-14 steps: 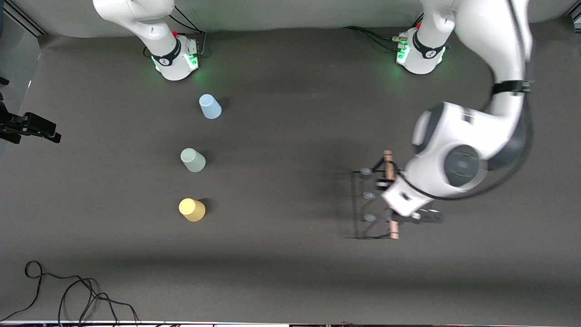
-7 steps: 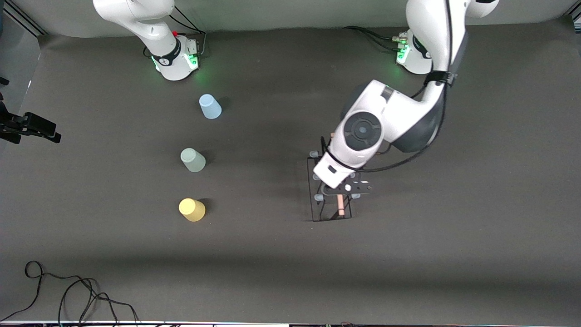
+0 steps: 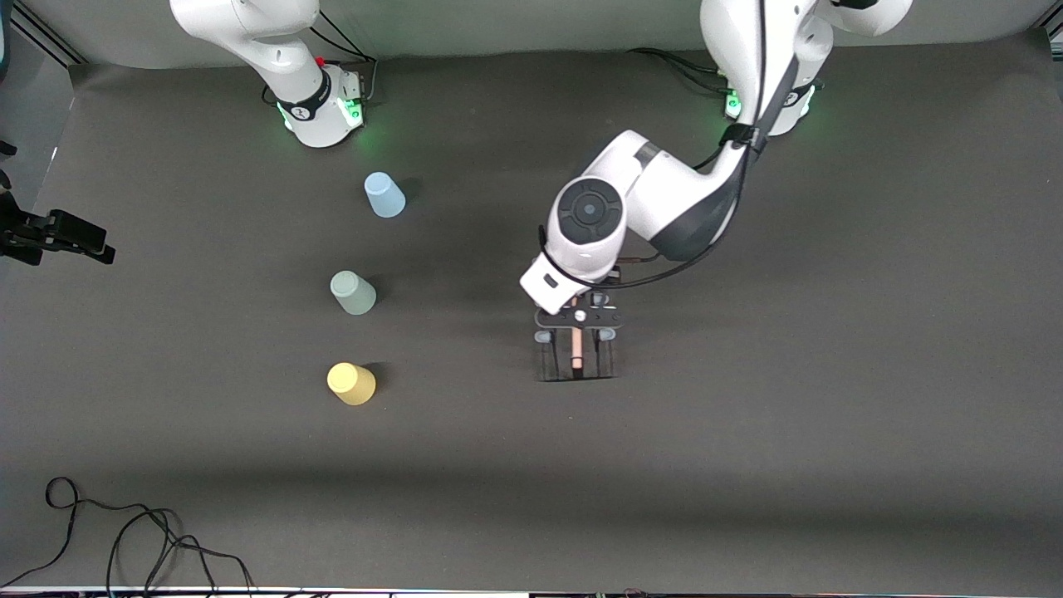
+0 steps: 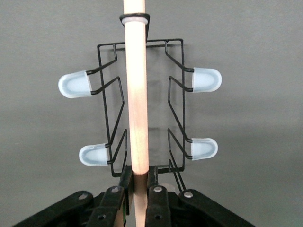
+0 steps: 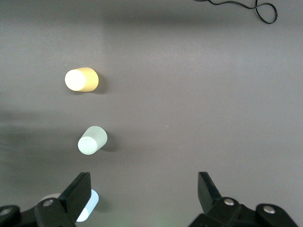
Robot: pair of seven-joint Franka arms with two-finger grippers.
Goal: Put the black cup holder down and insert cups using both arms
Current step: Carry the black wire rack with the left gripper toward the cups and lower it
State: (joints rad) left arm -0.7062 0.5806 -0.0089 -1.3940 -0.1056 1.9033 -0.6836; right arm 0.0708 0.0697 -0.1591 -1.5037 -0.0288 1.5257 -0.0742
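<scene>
A dark grey counter [image 3: 747,465] fills the front view, matte, with a soft crease band across its near part. A thin black cable [image 3: 158,517] lies in loose loops on the near corner at the right arm's end. At that end's edge the right gripper's black fingers jut in. Along the far edge rises a pale backdrop [image 3: 498,25].

the left arm [image 3: 619,199] hides most of the black cup holder [image 3: 576,359] (only four pegs show).
</scene>
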